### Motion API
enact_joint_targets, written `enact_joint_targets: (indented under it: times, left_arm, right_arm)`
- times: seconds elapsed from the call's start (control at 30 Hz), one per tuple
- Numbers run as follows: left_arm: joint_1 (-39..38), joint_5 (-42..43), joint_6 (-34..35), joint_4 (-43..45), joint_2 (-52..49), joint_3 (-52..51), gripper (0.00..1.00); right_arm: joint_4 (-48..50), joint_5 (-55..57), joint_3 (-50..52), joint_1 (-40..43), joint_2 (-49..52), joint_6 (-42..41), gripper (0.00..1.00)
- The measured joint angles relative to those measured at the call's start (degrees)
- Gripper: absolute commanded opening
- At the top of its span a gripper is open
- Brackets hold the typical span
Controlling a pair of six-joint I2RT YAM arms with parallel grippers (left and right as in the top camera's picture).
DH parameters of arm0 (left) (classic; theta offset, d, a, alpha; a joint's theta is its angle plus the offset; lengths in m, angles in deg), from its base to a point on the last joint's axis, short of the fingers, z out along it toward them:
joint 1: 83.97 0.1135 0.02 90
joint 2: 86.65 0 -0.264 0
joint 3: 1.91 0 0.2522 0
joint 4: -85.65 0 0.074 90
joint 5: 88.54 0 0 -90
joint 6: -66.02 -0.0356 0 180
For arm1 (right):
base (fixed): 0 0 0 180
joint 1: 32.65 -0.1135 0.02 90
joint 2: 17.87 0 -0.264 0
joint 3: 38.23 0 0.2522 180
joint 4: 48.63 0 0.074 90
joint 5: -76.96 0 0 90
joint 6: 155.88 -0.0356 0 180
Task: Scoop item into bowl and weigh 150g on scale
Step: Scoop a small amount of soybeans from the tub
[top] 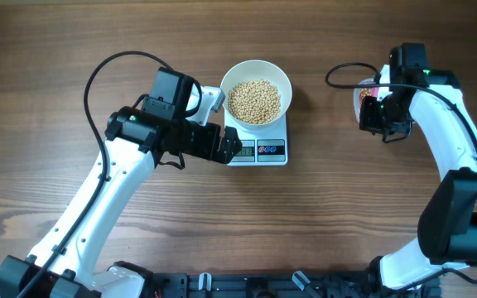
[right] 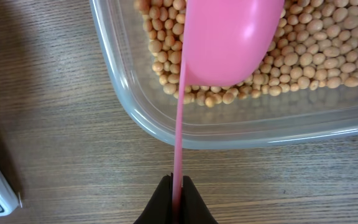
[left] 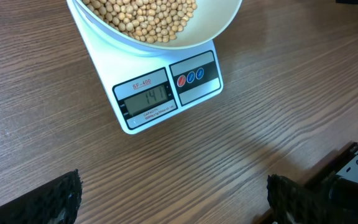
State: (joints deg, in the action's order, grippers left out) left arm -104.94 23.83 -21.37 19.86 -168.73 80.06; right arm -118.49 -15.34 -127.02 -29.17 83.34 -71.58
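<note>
partly cropped in left-wrist view: bowl [left: 219,17], beans [left: 142,15]

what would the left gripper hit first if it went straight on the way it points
Probably the front edge of the scale, by its display; the left gripper tilts down, so the table might come first.

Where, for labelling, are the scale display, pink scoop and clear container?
scale display [left: 146,99]: left wrist view, LCD centre.
pink scoop [right: 229,37]: right wrist view, underside of its cup.
clear container [right: 241,126]: right wrist view, front wall.

Brown wood-grain table [top: 56,50]
</note>
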Motion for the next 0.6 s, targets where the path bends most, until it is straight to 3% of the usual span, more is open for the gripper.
enact_joint_targets:
  times: [0.27,0.6]
  left_arm:
    - [0.0,0.0,0.0,0.0,0.0,0.0,1.00]
    - [0.0,0.0,0.0,0.0,0.0,0.0,1.00]
  right_arm:
    - [-0.2,-1.8,0.0,0.4,0.0,-1.1,0.04]
    - [0.3,-19.5,0.0,11.1,0.1,-3.3,0.04]
